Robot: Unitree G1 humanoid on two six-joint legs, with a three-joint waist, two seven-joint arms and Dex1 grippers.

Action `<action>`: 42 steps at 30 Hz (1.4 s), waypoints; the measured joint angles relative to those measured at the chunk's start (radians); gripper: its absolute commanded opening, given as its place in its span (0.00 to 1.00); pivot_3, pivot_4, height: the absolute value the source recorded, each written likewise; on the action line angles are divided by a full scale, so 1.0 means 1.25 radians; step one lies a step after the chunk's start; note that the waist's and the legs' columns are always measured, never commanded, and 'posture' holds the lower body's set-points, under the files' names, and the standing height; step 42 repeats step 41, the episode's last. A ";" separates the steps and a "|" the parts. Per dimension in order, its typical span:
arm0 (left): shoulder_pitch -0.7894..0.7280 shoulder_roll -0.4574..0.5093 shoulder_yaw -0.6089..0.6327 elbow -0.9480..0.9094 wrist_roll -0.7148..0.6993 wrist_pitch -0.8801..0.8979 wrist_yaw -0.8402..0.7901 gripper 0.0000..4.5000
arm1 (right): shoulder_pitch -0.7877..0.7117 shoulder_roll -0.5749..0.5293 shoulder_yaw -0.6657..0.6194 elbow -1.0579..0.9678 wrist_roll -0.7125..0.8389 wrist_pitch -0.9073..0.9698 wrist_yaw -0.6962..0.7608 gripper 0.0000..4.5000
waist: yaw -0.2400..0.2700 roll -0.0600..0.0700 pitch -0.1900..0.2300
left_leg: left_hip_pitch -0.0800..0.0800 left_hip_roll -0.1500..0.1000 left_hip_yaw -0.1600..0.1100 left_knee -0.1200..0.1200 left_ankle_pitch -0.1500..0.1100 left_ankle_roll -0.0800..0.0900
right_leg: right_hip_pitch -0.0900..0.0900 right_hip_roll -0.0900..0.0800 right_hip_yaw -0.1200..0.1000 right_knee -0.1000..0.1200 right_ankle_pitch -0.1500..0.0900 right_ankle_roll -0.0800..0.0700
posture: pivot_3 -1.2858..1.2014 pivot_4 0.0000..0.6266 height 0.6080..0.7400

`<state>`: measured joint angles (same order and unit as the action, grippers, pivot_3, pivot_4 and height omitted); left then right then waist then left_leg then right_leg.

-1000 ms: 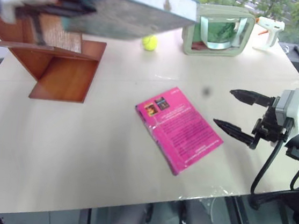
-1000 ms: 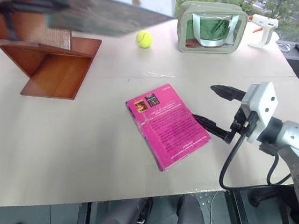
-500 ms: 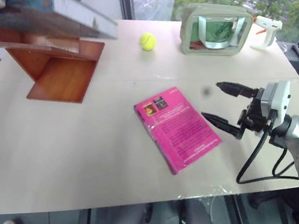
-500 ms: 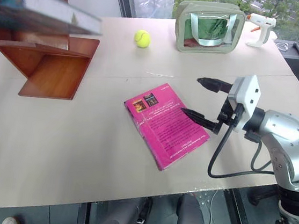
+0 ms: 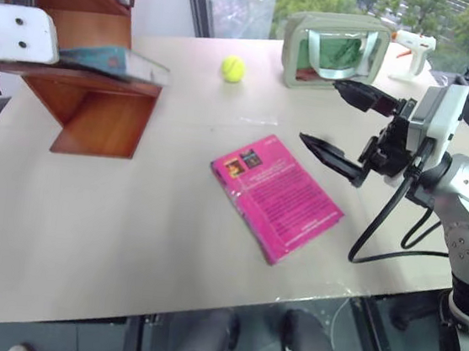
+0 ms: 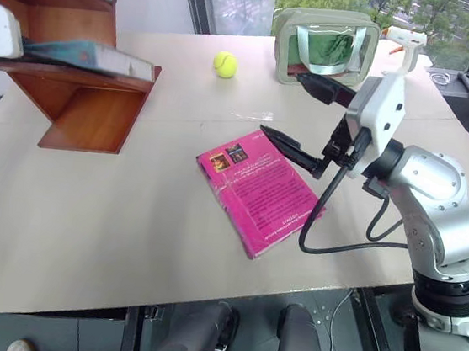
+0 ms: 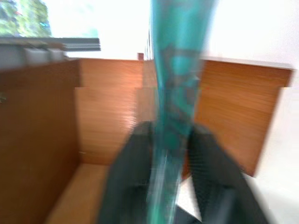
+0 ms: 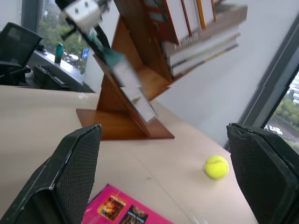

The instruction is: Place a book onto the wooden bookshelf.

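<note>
The teal-blue book [image 5: 112,60] lies flat along a board of the reddish-brown wooden bookshelf [image 5: 106,114] at the table's far left. Its right end sticks out past the board's edge. My left gripper [image 5: 66,55] is at the book's left end. In the left wrist view its two black fingers [image 7: 135,154] press against either side of the book [image 7: 175,79], with the shelf boards behind. My right gripper [image 5: 320,111] hangs wide open and empty above the table, just right of a pink book [image 5: 278,197].
A tennis ball [image 5: 233,68], a green see-through pouch [image 5: 337,52] and a white glue gun [image 5: 414,48] sit along the far side of the table. Other books [image 8: 205,28] lie stacked on an upper shelf board.
My left gripper has carried the teal book down and to the left onto the shelf board. My right gripper has risen and moved left, staying open.
</note>
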<state>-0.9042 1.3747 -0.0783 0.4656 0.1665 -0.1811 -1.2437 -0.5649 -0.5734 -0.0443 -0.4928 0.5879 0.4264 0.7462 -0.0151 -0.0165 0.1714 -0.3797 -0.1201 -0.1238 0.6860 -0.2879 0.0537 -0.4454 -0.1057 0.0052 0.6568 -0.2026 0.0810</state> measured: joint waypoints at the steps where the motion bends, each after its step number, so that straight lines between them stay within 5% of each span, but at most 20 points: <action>1: 0.017 -0.005 0.019 -0.005 -0.020 0.009 0.000 0.61 | -0.001 0.000 0.000 0.001 0.002 0.002 0.001 0.97 | -0.001 0.000 0.000 | 0.000 0.000 0.001 0.000 0.000 0.000 | 0.000 0.000 0.001 0.000 0.000 0.000 | 0.52 0.24 1.00; 6: 0.122 -0.008 0.175 -0.112 -0.184 0.098 -0.036 0.61 | -0.006 -0.005 -0.001 0.021 0.018 0.005 0.028 0.97 | -0.005 -0.002 0.001 | -0.003 0.000 0.001 0.000 0.000 0.000 | -0.003 0.000 0.002 -0.002 0.000 -0.001 | 0.52 0.24 1.00; 12: 0.286 -0.040 0.456 -0.421 -0.457 0.439 -0.104 0.61 | -0.026 -0.035 -0.013 0.073 0.041 0.007 0.074 0.97 | -0.016 -0.002 0.001 | -0.004 0.000 0.000 -0.001 -0.002 0.003 | -0.002 0.000 0.001 -0.009 0.000 -0.001 | 0.52 0.24 1.00; 16: 0.320 -0.117 0.554 -0.668 -0.755 0.762 0.016 0.61 | -0.037 -0.064 -0.013 0.089 0.054 0.026 0.094 0.97 | -0.015 0.000 0.002 | -0.003 0.000 0.000 -0.002 -0.002 0.003 | -0.001 0.000 0.002 -0.009 0.000 -0.001 | 0.52 0.24 1.00; 19: 0.328 -0.252 0.524 -0.783 -0.879 0.834 0.161 0.61 | -0.024 -0.090 -0.017 0.080 0.065 0.057 0.092 0.97 | -0.009 0.002 0.001 | -0.001 0.001 0.000 -0.001 -0.002 0.002 | 0.000 0.000 0.002 -0.007 0.001 -0.001 | 0.52 0.24 1.00; 23: 0.366 -0.488 0.356 -0.837 -0.859 0.814 0.358 0.62 | 0.038 -0.113 -0.028 0.052 0.040 0.095 0.039 0.98 | 0.004 0.001 0.001 | -0.002 0.001 0.001 0.000 -0.001 0.001 | 0.000 0.000 0.003 -0.007 0.003 -0.004 | 0.52 0.24 1.00; 26: 0.410 -0.645 0.243 -0.808 -0.772 0.745 0.464 0.78 | 0.122 -0.142 -0.035 0.014 -0.006 0.122 -0.013 1.00 | 0.012 0.000 0.000 | -0.002 0.000 0.003 -0.001 -0.001 0.002 | 0.000 0.000 0.005 -0.010 0.004 -0.003 | 0.52 0.24 1.00; 28: 0.487 -0.705 0.167 -0.739 -0.678 0.677 0.503 0.99 | 0.231 -0.146 -0.043 -0.009 -0.042 0.127 -0.044 1.00 | 0.014 0.000 -0.001 | -0.002 0.000 0.003 -0.002 -0.002 0.002 | -0.002 0.001 0.007 -0.011 0.004 -0.003 | 0.52 0.24 1.00; 33: 0.570 -0.687 0.157 -0.692 -0.560 0.567 0.514 0.99 | 0.418 -0.158 -0.144 -0.064 -0.064 0.127 -0.066 1.00 | 0.022 0.001 -0.001 | -0.002 0.000 0.003 -0.003 -0.002 0.002 | -0.002 0.001 0.008 -0.011 0.004 -0.003 | 0.52 0.24 1.00; 39: 0.726 -0.533 0.317 -0.655 -0.545 0.485 0.379 0.99 | 0.675 -0.173 -0.343 -0.170 -0.057 0.125 -0.018 1.00 | 0.025 0.001 -0.001 | 0.000 0.001 0.004 -0.003 -0.002 0.002 | 0.000 0.002 0.008 -0.011 0.004 -0.002 | 0.52 0.24 1.00; 42: 0.748 -0.507 0.350 -0.647 -0.546 0.480 0.352 0.99 | 0.706 -0.172 -0.384 -0.188 -0.050 0.126 -0.007 1.00 | 0.025 0.001 -0.001 | 0.001 0.001 0.004 -0.003 -0.002 0.002 | 0.001 0.002 0.008 -0.012 0.004 -0.002 | 0.52 0.24 1.00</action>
